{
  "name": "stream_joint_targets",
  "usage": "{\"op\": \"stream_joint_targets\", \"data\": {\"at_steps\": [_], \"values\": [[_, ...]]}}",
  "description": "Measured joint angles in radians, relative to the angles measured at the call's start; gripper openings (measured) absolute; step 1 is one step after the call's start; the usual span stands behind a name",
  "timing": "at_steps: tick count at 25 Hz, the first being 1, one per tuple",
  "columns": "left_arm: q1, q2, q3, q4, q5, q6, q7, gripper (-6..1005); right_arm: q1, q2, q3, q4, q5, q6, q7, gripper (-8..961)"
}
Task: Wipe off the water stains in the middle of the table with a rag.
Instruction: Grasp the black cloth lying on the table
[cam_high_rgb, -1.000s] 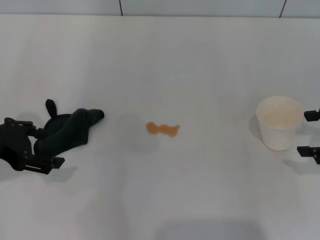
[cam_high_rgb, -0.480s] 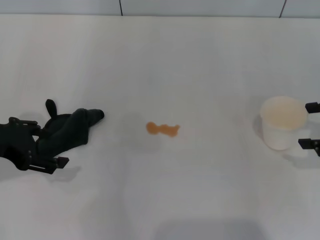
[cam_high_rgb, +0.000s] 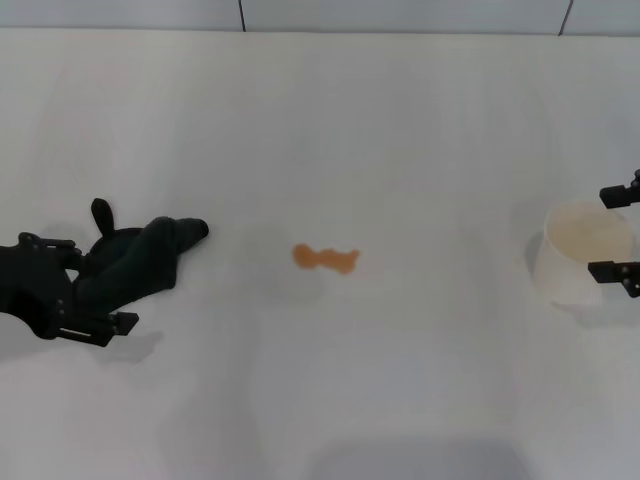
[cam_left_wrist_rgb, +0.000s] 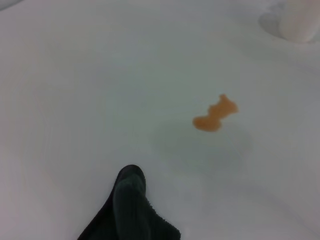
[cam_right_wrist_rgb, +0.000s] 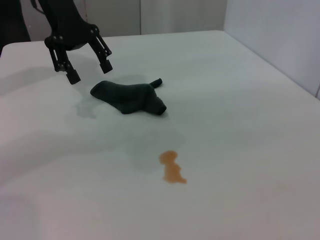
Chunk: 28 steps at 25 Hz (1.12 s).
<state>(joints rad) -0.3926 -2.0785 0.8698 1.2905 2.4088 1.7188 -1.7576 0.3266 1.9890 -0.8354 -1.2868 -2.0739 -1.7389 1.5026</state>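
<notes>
The orange-brown water stains (cam_high_rgb: 325, 259) lie in the middle of the white table (cam_high_rgb: 350, 130); they also show in the wrist views (cam_left_wrist_rgb: 215, 114) (cam_right_wrist_rgb: 172, 169). To their left the black rag (cam_high_rgb: 140, 260) lies bunched on the table, apart from the stains. My left gripper (cam_high_rgb: 100, 285) is open at the rag's left end. From the right wrist view the left gripper (cam_right_wrist_rgb: 90, 71) hangs just above the table behind the rag (cam_right_wrist_rgb: 130, 97), holding nothing. The rag's tip (cam_left_wrist_rgb: 130, 210) reaches into the left wrist view.
A white paper cup (cam_high_rgb: 575, 255) stands at the table's far right, between the fingers of my right gripper (cam_high_rgb: 608, 233). The cup (cam_left_wrist_rgb: 300, 20) also shows far off in the left wrist view. A wall runs along the table's far edge.
The cup has slid to the right, deeper between the right gripper's fingers, and that gripper has shifted toward the far side. The left gripper and the rag have barely moved.
</notes>
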Motion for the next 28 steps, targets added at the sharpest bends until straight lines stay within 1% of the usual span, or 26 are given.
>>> {"op": "stream_joint_targets", "data": {"at_steps": [8, 12, 17, 28], "values": [[0.007, 0.003, 0.002, 0.008, 0.008, -0.001, 0.000, 876, 0.009, 0.003, -0.006, -0.011, -0.001, -0.006, 0.009, 874], [-0.012, 0.006, 0.005, 0.012, 0.043, -0.001, -0.005, 876, 0.010, 0.005, -0.010, -0.011, -0.002, -0.007, 0.011, 874], [-0.038, 0.003, 0.007, 0.028, 0.089, 0.000, -0.014, 876, 0.011, 0.006, -0.020, -0.011, -0.002, -0.007, 0.015, 874], [-0.054, 0.005, 0.001, 0.036, 0.113, -0.028, -0.017, 876, 0.013, 0.009, -0.020, -0.011, -0.002, -0.005, 0.018, 875]]}}
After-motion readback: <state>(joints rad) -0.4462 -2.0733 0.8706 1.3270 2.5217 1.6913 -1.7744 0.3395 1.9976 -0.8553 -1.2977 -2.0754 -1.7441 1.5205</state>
